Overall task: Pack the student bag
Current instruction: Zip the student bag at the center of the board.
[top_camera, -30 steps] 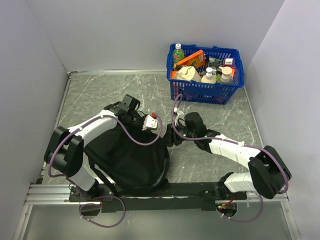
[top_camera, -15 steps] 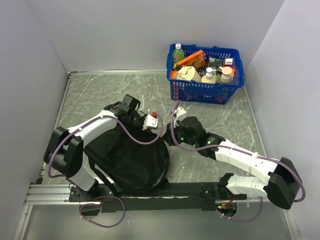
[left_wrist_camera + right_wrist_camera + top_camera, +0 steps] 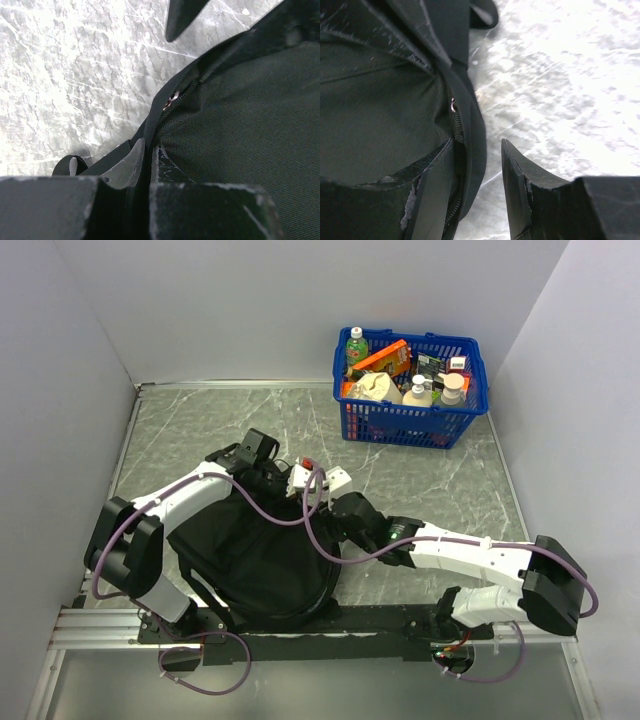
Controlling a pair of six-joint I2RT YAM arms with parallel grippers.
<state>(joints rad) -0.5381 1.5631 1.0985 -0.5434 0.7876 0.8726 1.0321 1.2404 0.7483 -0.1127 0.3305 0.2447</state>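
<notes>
The student bag (image 3: pixel 250 560), a large black fabric backpack, lies at the near left of the table. My left gripper (image 3: pixel 281 484) is at its far rim; in the left wrist view it (image 3: pixel 146 160) is shut on the bag's rim fabric (image 3: pixel 150 131), next to a zipper pull (image 3: pixel 172 97). My right gripper (image 3: pixel 337 530) is at the bag's right edge. In the right wrist view it (image 3: pixel 477 145) is open, straddling the zippered rim (image 3: pixel 472 125): one finger (image 3: pixel 432 190) on the bag side, the other (image 3: pixel 517 185) over the table.
A blue plastic basket (image 3: pixel 470 420) of bottles and boxes stands at the back right by the wall. Grey marbled tabletop (image 3: pixel 200 420) lies beyond the bag. White walls close in the left, back and right.
My right arm has turned its gripper at the bag's right rim. My left gripper has stayed on the far rim.
</notes>
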